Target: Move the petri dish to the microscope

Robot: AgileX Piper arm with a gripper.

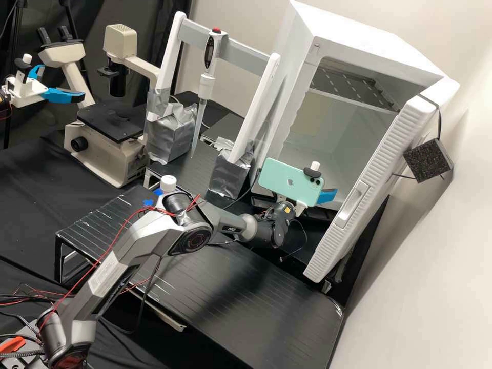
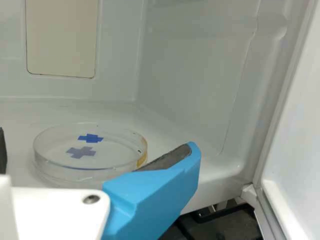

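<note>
Resting dish (image 2: 90, 161): on white cabinet floor (image 2: 162, 136); just ahead of gripper (image 1: 327, 196); lined up with its gap;
Jaws: spread wide

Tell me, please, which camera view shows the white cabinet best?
The high view: it takes in the white cabinet from outside, with its open door and the slotted shelf within. The wrist view shows part of the cabinet's interior close up, around the petri dish.
</note>
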